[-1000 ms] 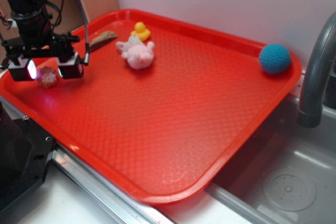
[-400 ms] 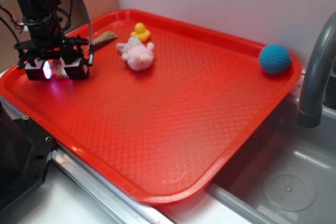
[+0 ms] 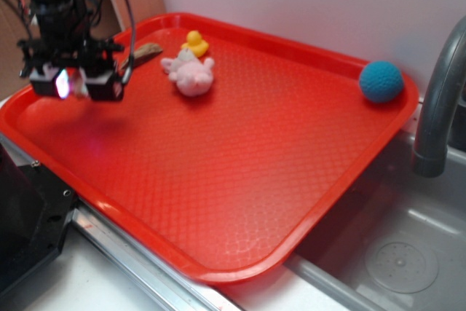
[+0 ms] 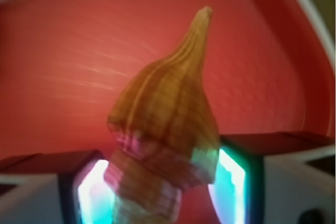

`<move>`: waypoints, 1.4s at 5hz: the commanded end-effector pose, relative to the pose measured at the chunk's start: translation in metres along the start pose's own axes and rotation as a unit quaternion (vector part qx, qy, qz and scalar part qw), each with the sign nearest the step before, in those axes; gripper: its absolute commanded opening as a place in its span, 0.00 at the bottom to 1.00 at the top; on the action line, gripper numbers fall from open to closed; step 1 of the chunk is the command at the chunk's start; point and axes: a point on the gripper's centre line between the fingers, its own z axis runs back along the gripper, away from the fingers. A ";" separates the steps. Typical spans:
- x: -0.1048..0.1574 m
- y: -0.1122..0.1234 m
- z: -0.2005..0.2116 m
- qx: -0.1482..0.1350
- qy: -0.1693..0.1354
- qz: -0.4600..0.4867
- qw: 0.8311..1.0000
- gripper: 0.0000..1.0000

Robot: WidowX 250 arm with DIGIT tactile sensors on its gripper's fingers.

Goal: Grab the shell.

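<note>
1. Low in the wrist view, the two fingers [image 4: 231, 182] are clamped on the wide base of the shell [image 4: 163, 119], one on each side.
2. It looks rigid, light and ridged, probably brittle at the tip; the broad lower whorl seems the soundest place to hold.
3. Its long axis runs from bottom centre to a narrow point at top centre, tilted slightly right.
4. Beyond it lies the red tray [image 4: 63, 51], blurred.
5. At upper left of the exterior view, the gripper [image 3: 75, 84] hangs above the tray's left end.
</note>
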 end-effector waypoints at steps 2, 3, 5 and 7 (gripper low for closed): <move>-0.009 -0.056 0.133 -0.046 -0.026 -0.200 0.978 0.00; -0.020 -0.071 0.150 -0.025 -0.048 -0.231 0.971 0.00; -0.041 -0.077 0.153 -0.034 -0.028 -0.270 0.962 0.00; -0.042 -0.076 0.149 -0.020 -0.032 -0.265 0.963 0.00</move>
